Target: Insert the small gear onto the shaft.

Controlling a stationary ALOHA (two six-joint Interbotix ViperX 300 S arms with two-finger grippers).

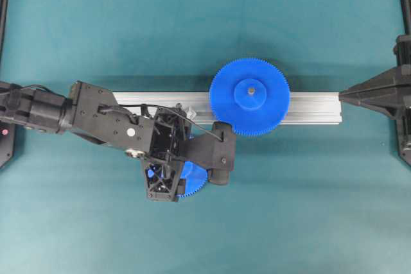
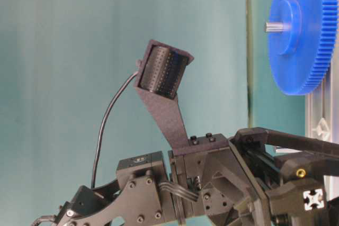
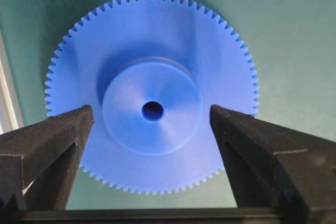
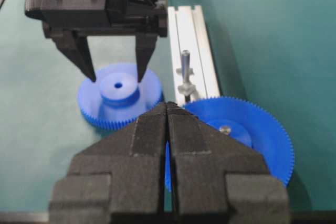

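Note:
The small gear (image 3: 173, 40) lies flat on the teal table, hub up, with its centre hole showing. My left gripper (image 3: 151, 109) hangs open right above it, one finger on each side of the hub and apart from it. From the right wrist view the same gripper (image 4: 117, 80) points down at that gear (image 4: 100, 106). The shaft (image 4: 185, 62) stands upright and bare on the aluminium rail (image 4: 197, 35), just beside the small gear. My right gripper (image 4: 167, 104) is shut and holds nothing; overhead it (image 1: 341, 95) points at the rail's right end.
A larger blue gear (image 1: 250, 96) sits on its own pin on the rail (image 1: 308, 107), right of the shaft; it also shows in the table-level view (image 2: 302, 30). The left arm (image 1: 103, 120) covers the rail's left part.

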